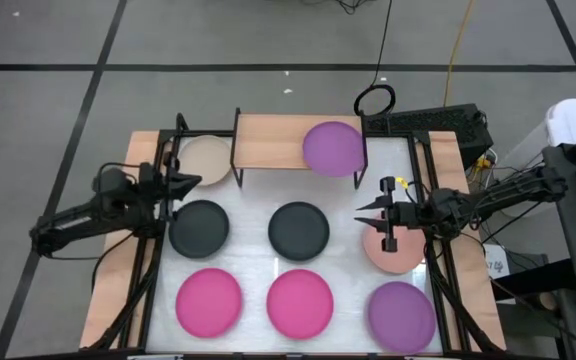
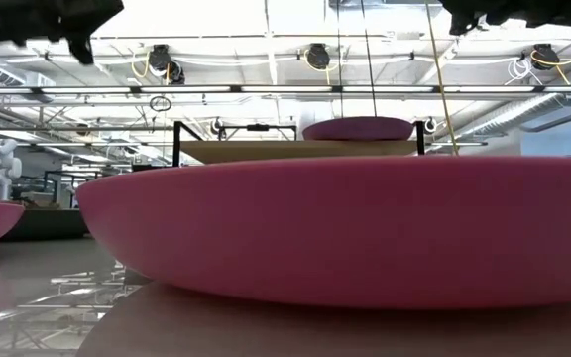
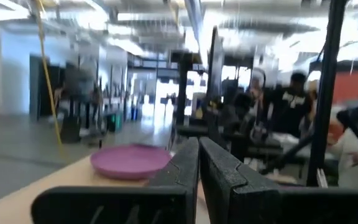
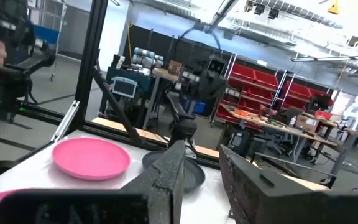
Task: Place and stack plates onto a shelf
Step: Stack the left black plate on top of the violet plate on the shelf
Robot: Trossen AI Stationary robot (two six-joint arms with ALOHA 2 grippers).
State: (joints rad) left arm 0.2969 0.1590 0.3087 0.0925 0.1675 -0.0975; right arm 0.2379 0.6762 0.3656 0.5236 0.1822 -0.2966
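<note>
The shelf (image 1: 273,141) stands at the table's far side with one purple plate (image 1: 333,148) on the right part of its wooden top; the low view shows that plate (image 2: 358,127) too. A beige plate (image 1: 205,160) lies left of the shelf. Two dark grey plates (image 1: 199,227) (image 1: 299,229), two hot pink plates (image 1: 209,300) (image 1: 299,303), a second purple plate (image 1: 401,313) and a salmon plate (image 1: 398,255) lie flat on the table. My left gripper (image 1: 190,181) hovers shut between the beige and left grey plates. My right gripper (image 1: 365,214) hovers open above the salmon plate's left edge.
Black frame rails run along the table's left (image 1: 146,250) and right (image 1: 430,250) sides. The shelf's thin black legs (image 1: 236,150) rise at its corners. The shelf top's left half (image 1: 263,140) is bare wood. People and workshop furniture show beyond the table.
</note>
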